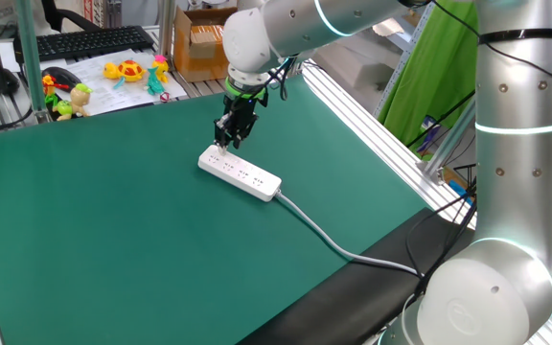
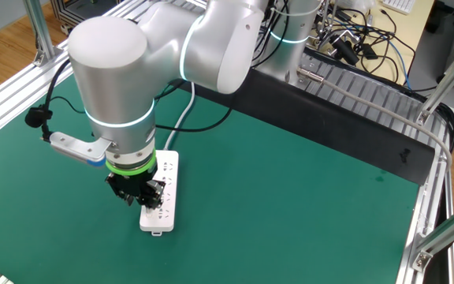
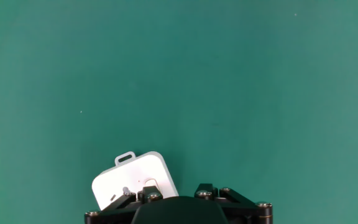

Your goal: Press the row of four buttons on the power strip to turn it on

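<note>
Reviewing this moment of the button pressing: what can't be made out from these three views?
- Contact between the gripper and the power strip: too small in one fixed view; the arm hides it in the other.
- Finger gap: the hand view cuts the fingers off at its bottom edge.
- The four buttons: too small to tell whether any is lit.
- The cable: its end runs off the table edge.
</note>
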### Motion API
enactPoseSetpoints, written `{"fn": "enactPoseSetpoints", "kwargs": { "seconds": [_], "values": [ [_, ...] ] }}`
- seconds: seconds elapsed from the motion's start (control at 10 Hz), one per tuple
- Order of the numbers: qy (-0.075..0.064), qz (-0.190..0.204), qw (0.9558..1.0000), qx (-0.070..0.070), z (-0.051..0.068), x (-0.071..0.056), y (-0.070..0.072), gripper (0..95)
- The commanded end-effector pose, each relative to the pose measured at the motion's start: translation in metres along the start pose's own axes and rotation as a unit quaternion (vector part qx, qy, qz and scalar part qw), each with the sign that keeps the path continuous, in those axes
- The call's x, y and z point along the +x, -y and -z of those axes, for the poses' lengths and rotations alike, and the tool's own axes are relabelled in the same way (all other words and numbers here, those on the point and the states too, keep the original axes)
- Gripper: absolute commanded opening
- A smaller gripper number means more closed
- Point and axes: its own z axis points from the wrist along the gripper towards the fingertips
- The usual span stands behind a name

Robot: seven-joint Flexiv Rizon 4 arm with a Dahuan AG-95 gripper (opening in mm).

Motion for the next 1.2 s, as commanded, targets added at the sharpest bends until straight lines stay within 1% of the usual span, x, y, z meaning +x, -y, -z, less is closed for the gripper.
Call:
{"fn": "enactPoseSetpoints", "kwargs": {
  "seconds": [0.1, 0.2, 0.4, 0.5, 0.6, 0.7, 1.2],
  "values": [
    [0.001, 0.000, 1.0000, 0.000, -0.003, -0.002, -0.001, 38.0],
    [0.002, -0.001, 1.0000, 0.000, -0.006, -0.004, -0.001, 38.0],
    [-0.002, 0.002, 1.0000, 0.000, -0.001, -0.011, 0.000, 38.0],
    [-0.002, 0.004, 1.0000, 0.000, -0.001, -0.015, 0.001, 38.0],
    [-0.002, 0.004, 1.0000, 0.000, -0.004, -0.016, 0.001, 38.0],
    [-0.004, 0.002, 1.0000, 0.000, -0.003, -0.016, 0.001, 38.0],
    [-0.004, 0.002, 1.0000, 0.001, -0.003, -0.015, 0.001, 38.0]
  ]
}}
